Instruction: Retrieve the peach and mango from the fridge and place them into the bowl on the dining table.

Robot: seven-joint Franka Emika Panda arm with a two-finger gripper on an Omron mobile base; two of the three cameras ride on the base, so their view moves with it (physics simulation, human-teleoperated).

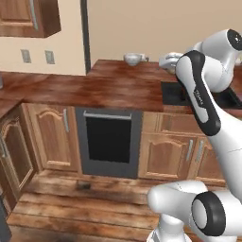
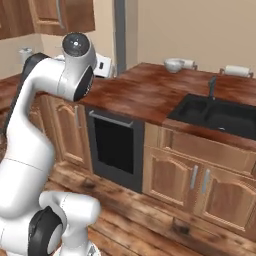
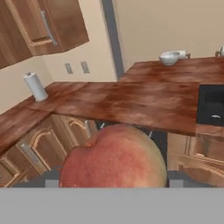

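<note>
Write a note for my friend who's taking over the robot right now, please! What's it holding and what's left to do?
Gripper: shut on the peach, carried in the air.
Bowl: at the far end of the dining table, beyond the black sink. Its inside can't be seen from here.
Done: peach picked up.
Left: put the peach in the bowl, then bring the mango too.

Home kitchen, rendered. Glossy reddish-brown counter (image 2: 145, 92) as the landmark: black inset sink (image 2: 220, 116) with tap (image 2: 212, 86) set in it, dark oven front (image 1: 108, 139) and wood cabinet doors (image 1: 166, 153) below, wall cabinet (image 3: 41, 26) above, paper-towel roll (image 3: 35, 86) on its left wing, plank floor (image 1: 80, 208) in front
</note>
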